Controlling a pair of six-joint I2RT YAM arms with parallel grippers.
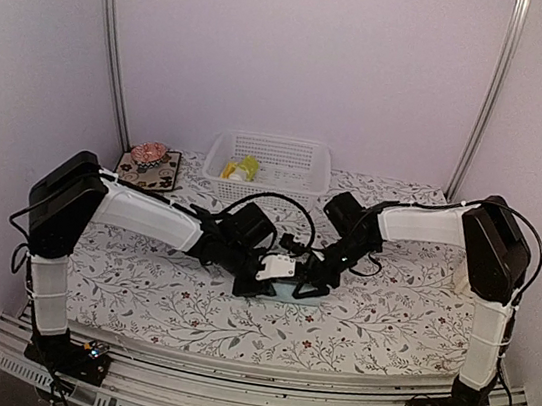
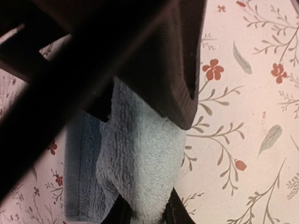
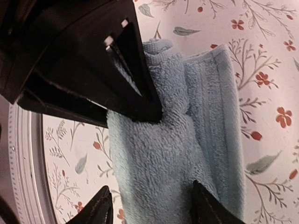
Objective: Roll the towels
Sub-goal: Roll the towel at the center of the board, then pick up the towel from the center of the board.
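— Where is the blue towel (image 3: 177,154) found?
— Half rolled, at the middle of the table (image 1: 386,320). It is pinched by the left claw (image 2: 147,214); the right claw (image 3: 149,205) is held open around it.
— What could be spoiled?
— The roll could be pulled loose, since only one end is gripped.
— And the white basket (image 1: 271,145)?
— The yellow-green towel (image 1: 239,169) is seen inside, far back.

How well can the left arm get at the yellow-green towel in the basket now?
Probably yes, not at once: the basket with the yellow-green towel is open-topped, the way looks free, but the left arm pinches the light blue towel in its jaws.
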